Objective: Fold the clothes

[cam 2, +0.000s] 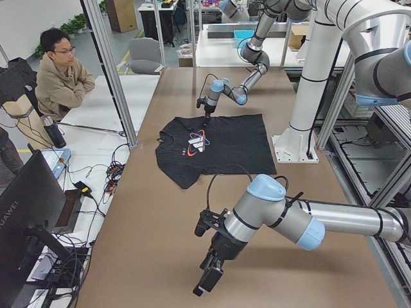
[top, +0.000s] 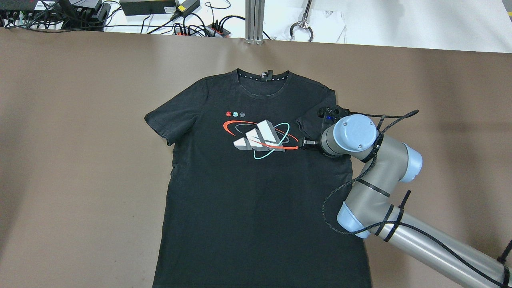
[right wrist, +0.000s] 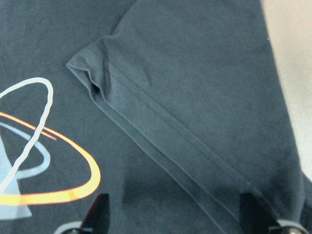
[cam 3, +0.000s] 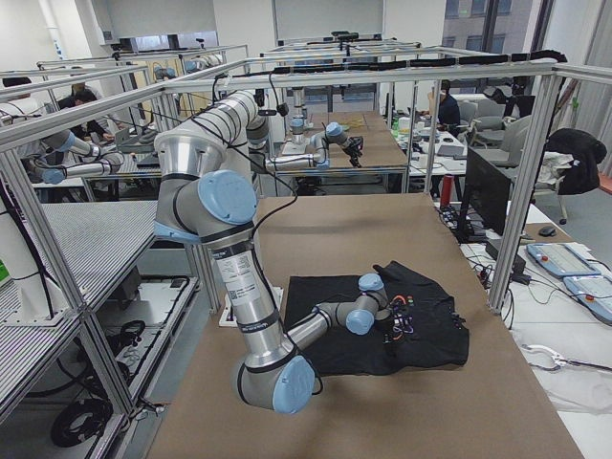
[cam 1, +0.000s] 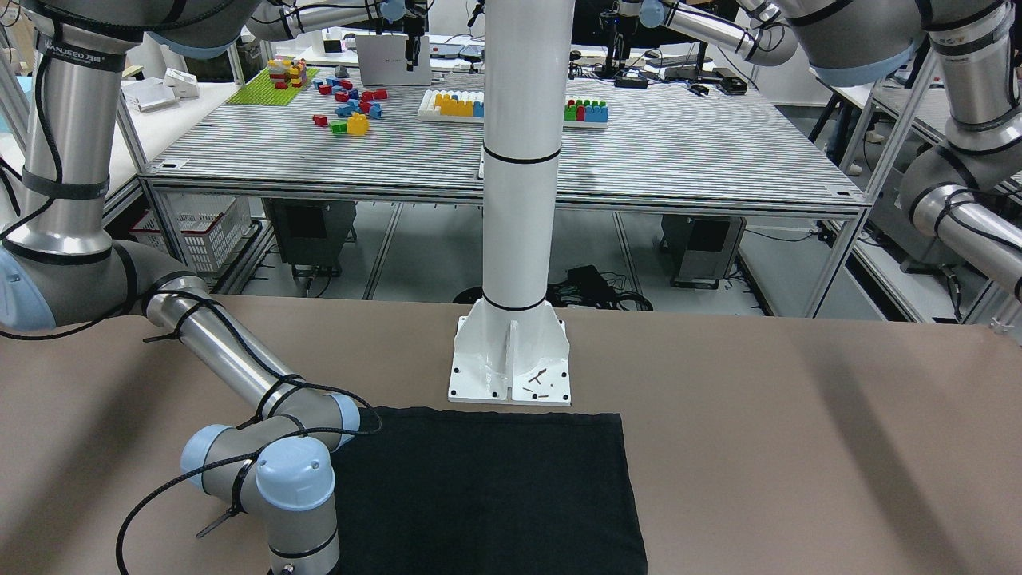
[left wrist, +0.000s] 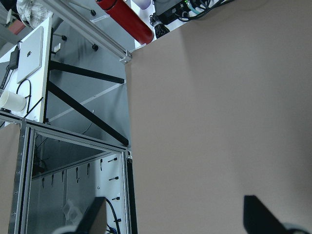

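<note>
You have the black T-shirt lying flat, print up, in the middle of the brown table, with one sleeve doubled in over the chest. The right gripper hangs just above that sleeve, fingers wide and empty. The left gripper is likewise spread, over bare table well apart from the cloth. Expect light, limp fabric that sags and drags, so pinch it at a hem or shoulder seam

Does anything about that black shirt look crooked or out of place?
The T-shirt lies flat, but one sleeve, beneath the right gripper, is folded inward over the chest, its corner puckered; the other sleeve lies spread out. Nothing looks damaged.
</note>
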`<state>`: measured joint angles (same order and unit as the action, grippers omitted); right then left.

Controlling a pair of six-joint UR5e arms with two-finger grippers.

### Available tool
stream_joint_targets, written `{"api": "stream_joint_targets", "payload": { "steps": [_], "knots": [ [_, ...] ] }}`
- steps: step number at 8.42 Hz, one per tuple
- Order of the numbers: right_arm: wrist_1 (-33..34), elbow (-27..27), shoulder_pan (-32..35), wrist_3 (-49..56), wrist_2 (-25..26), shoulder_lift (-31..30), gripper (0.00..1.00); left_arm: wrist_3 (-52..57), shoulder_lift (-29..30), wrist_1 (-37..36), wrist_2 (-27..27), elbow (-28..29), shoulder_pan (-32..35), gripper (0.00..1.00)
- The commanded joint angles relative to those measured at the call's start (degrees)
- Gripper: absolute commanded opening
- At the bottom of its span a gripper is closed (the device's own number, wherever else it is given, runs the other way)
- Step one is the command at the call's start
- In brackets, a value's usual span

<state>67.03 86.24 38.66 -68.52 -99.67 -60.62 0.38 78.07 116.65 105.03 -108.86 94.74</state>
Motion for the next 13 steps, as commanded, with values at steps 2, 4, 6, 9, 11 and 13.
{"api": "stream_joint_targets", "payload": {
  "steps": [2, 4, 6, 9, 11, 13],
  "knots": [
    [0.7, 8.7, -3.3, -1.9, -0.1, -7.1, 0.94, -0.2, 0.1, 0.2, 0.4, 0.0, -0.1, 1.00],
    [3.3, 17.8, -4.1, -3.8, -0.3, -12.1, 0.94, -0.6, 1.3, -0.1, 6.6, 1.1, -1.8, 1.00],
    [10.3, 20.5, -4.9, -3.8, -0.1, -11.5, 0.94, -9.6, 11.6, -3.1, 19.2, 6.6, -8.3, 1.00],
    [10.8, 20.3, -4.9, -3.5, 0.1, -11.3, 0.94, -28.2, 25.5, -3.1, 22.8, 15.0, -22.1, 0.96],
    [10.8, 20.3, -4.2, -3.2, 0.5, -10.2, 0.94, -34.5, 33.1, -2.5, 22.9, 22.3, -27.7, 0.90],
    [10.9, 20.2, -3.7, -3.2, 0.6, -9.6, 0.94, -40.1, 39.2, 2.8, 25.2, 32.0, -31.1, 1.00]
  ]
}}
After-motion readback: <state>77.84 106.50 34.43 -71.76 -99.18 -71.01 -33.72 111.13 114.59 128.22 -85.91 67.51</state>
